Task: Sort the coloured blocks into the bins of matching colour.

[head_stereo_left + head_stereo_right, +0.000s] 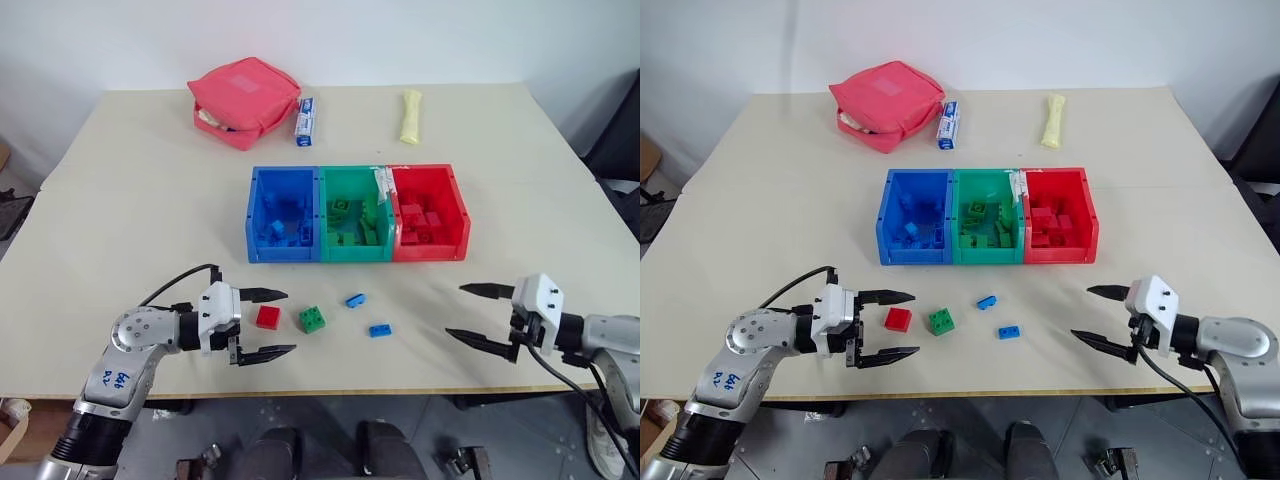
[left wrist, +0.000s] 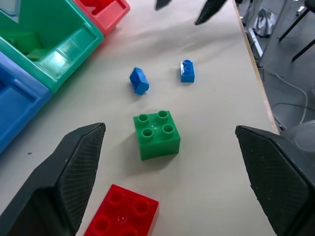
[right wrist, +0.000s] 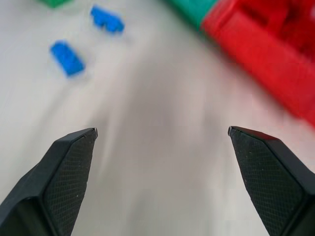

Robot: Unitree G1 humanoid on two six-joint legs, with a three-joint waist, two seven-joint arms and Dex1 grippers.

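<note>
Both end effectors stand wide open and empty. From the head views, the left end effector hovers just beside the red block, with the green block next along; the right end effector hangs well clear, beyond two blue blocks on the worktop. The bins sit behind.

At the left wrist, red and green lie near each other between the fingers (a closing pinch could nudge both, I'd guess).

At the right wrist, nothing lies between its fingers.
</note>
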